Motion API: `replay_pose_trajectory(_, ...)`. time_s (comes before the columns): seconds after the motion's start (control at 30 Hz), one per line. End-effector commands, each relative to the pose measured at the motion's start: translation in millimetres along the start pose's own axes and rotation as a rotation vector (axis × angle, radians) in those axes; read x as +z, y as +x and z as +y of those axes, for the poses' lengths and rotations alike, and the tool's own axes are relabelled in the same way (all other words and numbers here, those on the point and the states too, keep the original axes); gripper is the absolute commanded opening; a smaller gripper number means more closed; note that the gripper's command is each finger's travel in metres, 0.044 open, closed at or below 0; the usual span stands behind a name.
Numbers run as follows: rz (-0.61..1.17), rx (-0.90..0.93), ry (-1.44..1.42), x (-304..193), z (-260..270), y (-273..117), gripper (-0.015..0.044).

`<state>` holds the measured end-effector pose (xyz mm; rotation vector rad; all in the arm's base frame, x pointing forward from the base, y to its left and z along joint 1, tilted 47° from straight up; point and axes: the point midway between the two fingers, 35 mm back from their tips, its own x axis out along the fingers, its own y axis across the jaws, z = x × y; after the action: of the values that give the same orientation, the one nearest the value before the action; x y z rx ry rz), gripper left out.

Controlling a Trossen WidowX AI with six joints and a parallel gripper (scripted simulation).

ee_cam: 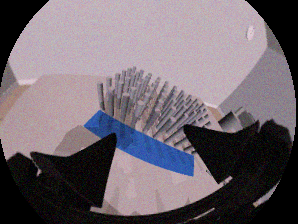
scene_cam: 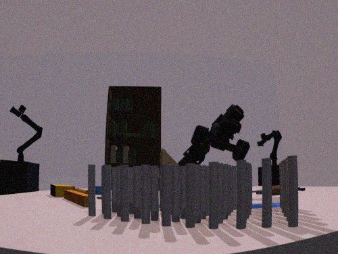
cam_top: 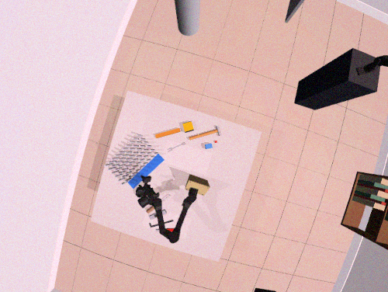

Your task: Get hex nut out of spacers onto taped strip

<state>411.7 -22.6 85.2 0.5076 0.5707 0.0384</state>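
The grey metal spacers (cam_top: 133, 157) (scene_cam: 213, 196) (ee_cam: 125, 102) stand upright in a dense field. The blue taped strip (cam_top: 155, 161) (scene_cam: 267, 205) (ee_cam: 172, 160) lies along their front edge. I cannot make out the hex nut in any view. My gripper (cam_top: 146, 179) (scene_cam: 241, 150) (ee_cam: 150, 132) is open and empty, above the table near one end of the strip; in the wrist view its fingers point toward the strip and field. A dark bent rod (cam_top: 168, 222) lies partly under my forearm. A double-ended wrench (cam_top: 177, 147) and an orange-handled hammer-like tool (cam_top: 203, 133) lie beyond the strip.
An orange bar (cam_top: 168, 133) and a yellow block (cam_top: 188, 126) lie near the hammer-like tool, with a blue block (cam_top: 208, 146) and a tiny red piece (cam_top: 216, 141). A brown-handled item (cam_top: 150, 210) lies beside my forearm. My arm's base stands on a tan block (cam_top: 199, 183).
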Motion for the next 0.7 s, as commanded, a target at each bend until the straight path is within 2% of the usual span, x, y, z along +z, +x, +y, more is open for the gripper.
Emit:
replay_pose_trajectory(0.0, 0.172, 0.056, 0.286, -11.3, 31.7, 6.8, 0.0440)
replay_pose_trajectory(0.13, 0.445, 0.030, 0.712, -29.7, 75.8, 1.0, 0.0440)
replay_pose_trajectory(0.23, 0.648, -0.066, 1.026, -41.6, 109.9, -14.1, 0.0440)
replay_pose_trajectory(0.67, 0.968, -0.407, 1.552, -55.6, 170.3, -60.3, 0.0440)
